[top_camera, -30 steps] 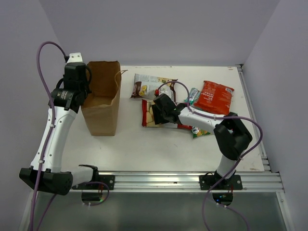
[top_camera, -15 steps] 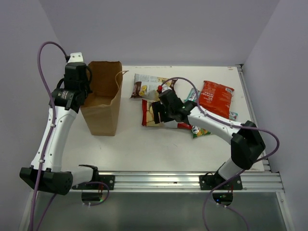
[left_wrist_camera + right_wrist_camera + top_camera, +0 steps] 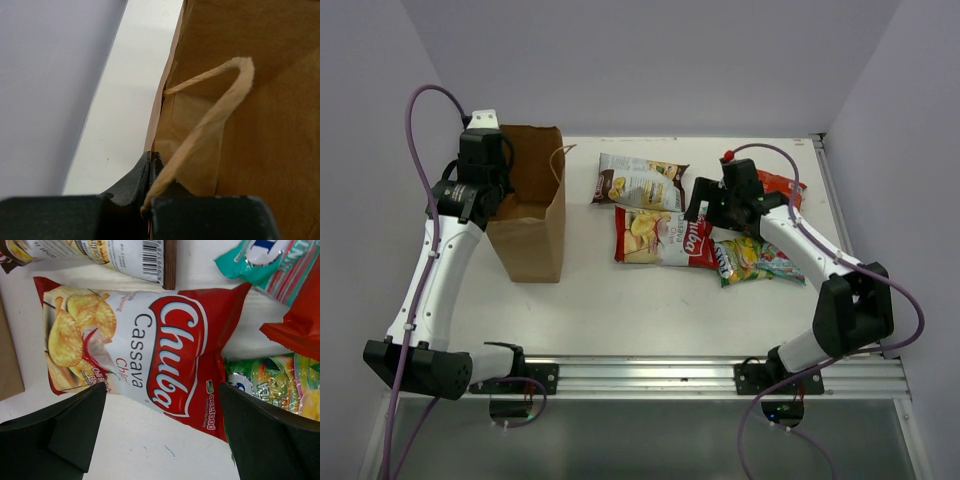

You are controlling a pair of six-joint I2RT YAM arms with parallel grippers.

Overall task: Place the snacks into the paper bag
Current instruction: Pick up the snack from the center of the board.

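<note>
The brown paper bag [image 3: 532,225] stands upright and open at the left. My left gripper [image 3: 482,190] is shut on its left rim; the left wrist view shows the fingers [image 3: 145,172] pinching the paper bag's edge [image 3: 170,115] beside a loop handle [image 3: 220,110]. My right gripper [image 3: 710,212] is open and empty, hovering above the right end of the red-white cassava chips packet [image 3: 660,238] [image 3: 150,350]. The white-brown chips [image 3: 638,182], green candy bag [image 3: 755,260], red-orange bag [image 3: 785,185] and teal packet [image 3: 260,260] lie flat around it.
The white table [image 3: 620,310] has a raised rail along its right edge [image 3: 845,240] and grey walls at the back and sides. The packets overlap one another in the table's middle and right.
My right gripper has swung right and back from the cassava packet's left part, uncovering the green candy bag. The left gripper and bag top have barely moved.
</note>
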